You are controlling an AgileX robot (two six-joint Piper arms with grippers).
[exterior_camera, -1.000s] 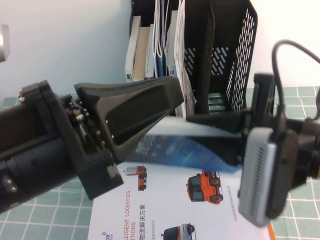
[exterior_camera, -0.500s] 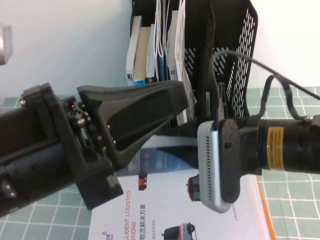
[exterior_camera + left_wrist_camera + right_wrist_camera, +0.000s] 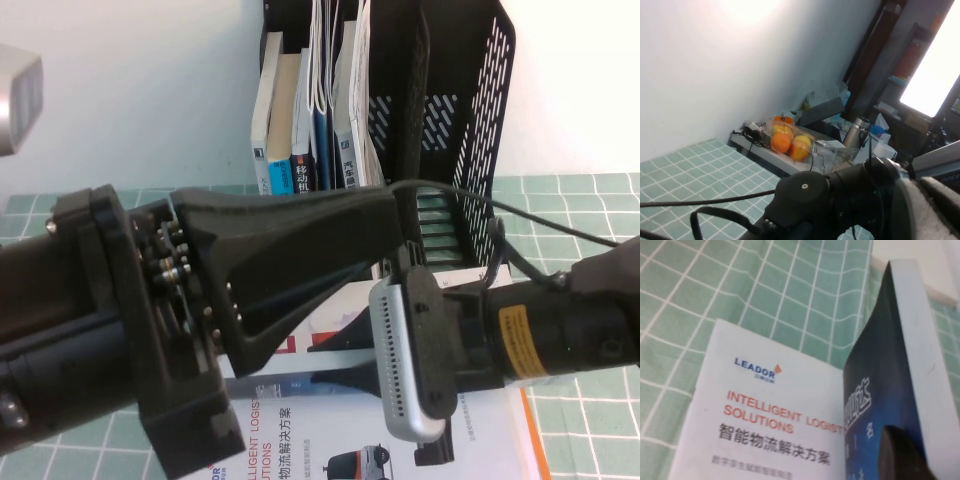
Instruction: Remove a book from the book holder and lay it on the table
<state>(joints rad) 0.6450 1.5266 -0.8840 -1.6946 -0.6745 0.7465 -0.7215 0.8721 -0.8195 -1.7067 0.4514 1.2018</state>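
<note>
The black book holder [image 3: 490,90] stands at the back of the table [image 3: 580,210], with several books and papers [image 3: 300,110] upright in its left slots. The white "HEEC 30" book is out of view. My right gripper [image 3: 336,358] is low over the table in front of the holder. It is shut on a blue-covered book with white lettering [image 3: 875,390], held tilted on edge, with one fingertip [image 3: 897,452] pressed on its cover. My left gripper [image 3: 385,225] is raised close to the high camera and hides much of the scene.
A white brochure with "LEADOR" and orange vehicles [image 3: 300,440] lies flat on the green grid cloth, under the right gripper; it also shows in the right wrist view [image 3: 765,410]. A side table with a bag of oranges [image 3: 787,142] stands off to one side.
My right arm has swung left and lower over the brochure, carrying the blue book down toward the table. My left gripper has drifted slightly right and down.
</note>
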